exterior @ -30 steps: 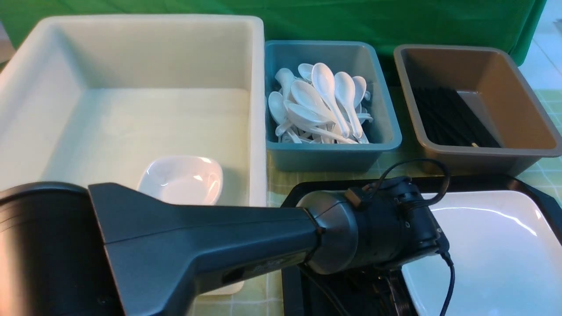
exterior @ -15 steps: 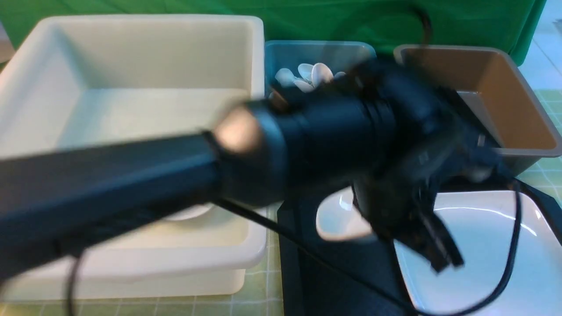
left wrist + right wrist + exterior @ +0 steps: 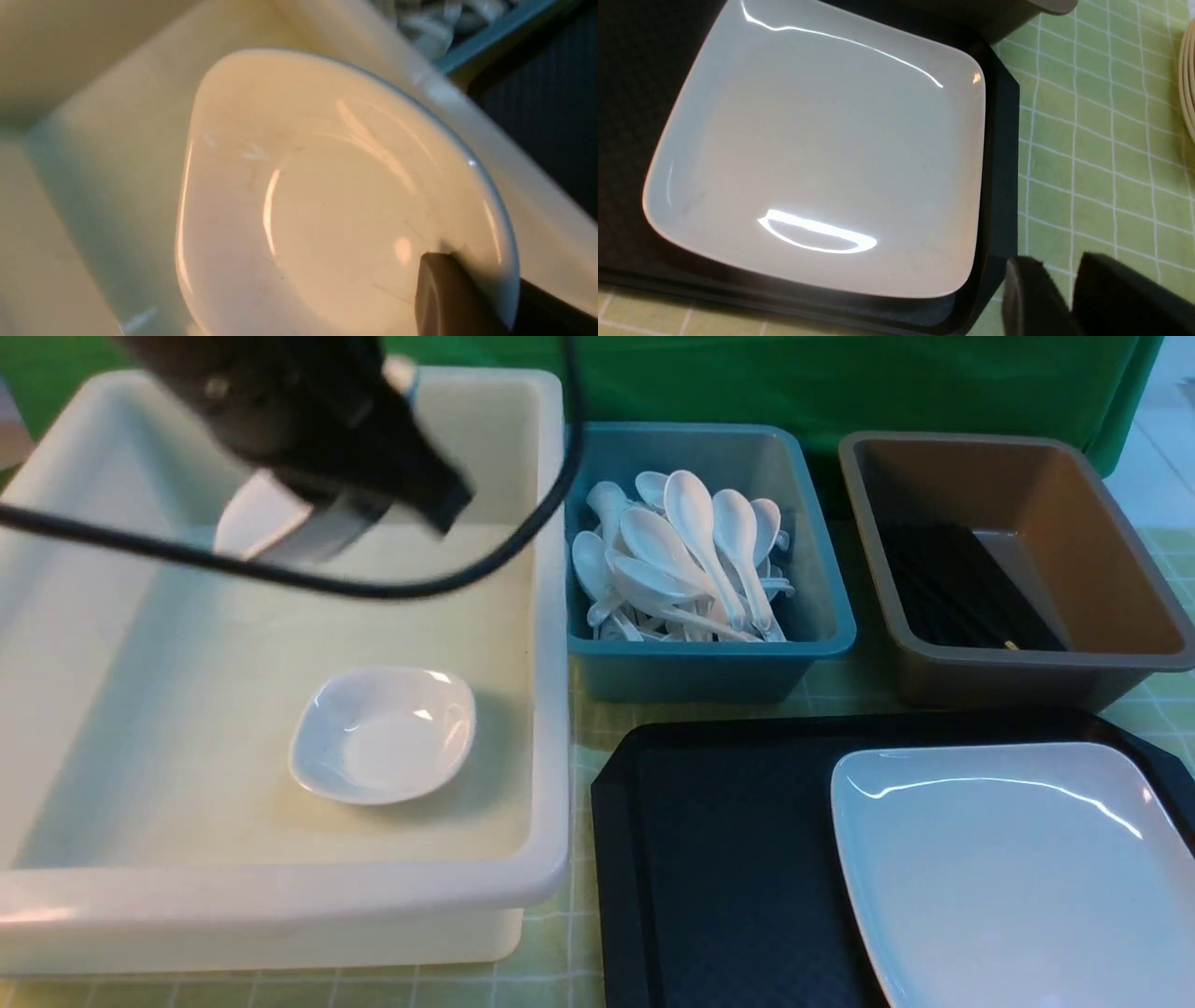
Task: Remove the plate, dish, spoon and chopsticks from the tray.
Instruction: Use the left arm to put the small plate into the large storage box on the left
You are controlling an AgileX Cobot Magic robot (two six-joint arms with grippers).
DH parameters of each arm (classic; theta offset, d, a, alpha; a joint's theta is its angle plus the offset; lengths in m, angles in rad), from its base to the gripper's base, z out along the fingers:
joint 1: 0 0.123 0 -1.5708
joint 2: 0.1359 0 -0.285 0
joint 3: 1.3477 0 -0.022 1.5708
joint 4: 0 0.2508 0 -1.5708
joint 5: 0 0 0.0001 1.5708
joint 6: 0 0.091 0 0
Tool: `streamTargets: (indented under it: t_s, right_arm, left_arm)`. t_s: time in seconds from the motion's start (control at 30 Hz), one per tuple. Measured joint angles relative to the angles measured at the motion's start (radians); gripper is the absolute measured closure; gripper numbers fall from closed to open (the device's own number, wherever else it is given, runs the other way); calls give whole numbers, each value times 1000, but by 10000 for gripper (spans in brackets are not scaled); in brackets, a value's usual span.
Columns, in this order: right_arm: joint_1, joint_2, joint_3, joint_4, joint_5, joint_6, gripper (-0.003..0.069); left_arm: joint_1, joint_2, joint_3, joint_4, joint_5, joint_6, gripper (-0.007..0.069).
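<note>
the blurred left gripper (image 3: 313, 523) holds a small dish (image 3: 245, 518) over the white bin (image 3: 280, 889), where another dish (image 3: 383, 735) lies. the plate (image 3: 1018, 877) sits on the black tray (image 3: 719, 859).

- The left gripper (image 3: 313, 527) is leaving the tray (image 3: 728, 859) and hovering high over the white bin (image 3: 280, 896).
- It is carrying the small dish (image 3: 241, 518), clamped by its rim.
</note>
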Motion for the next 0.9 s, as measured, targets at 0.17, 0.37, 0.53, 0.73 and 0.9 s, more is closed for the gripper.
streamTargets:
  t_s: [0.17,0.37,0.53,0.73,0.9]
  right_arm:
    - [0,0,0,0,-1,0,512]
    - [0,0,0,0,-1,0,511]
    - [0,0,0,0,-1,0,511]
    - [0,0,0,0,-1,0,511]
    - [0,0,0,0,-1,-13,504]
  left_arm:
    - [93,74,138,-28,-127,111,620]
    - [111,158,199,-37,-215,204,620]
    - [111,225,203,-74,-275,296,620]
    - [111,276,203,-58,-286,379,620]
    - [111,282,203,-57,-287,387,610]
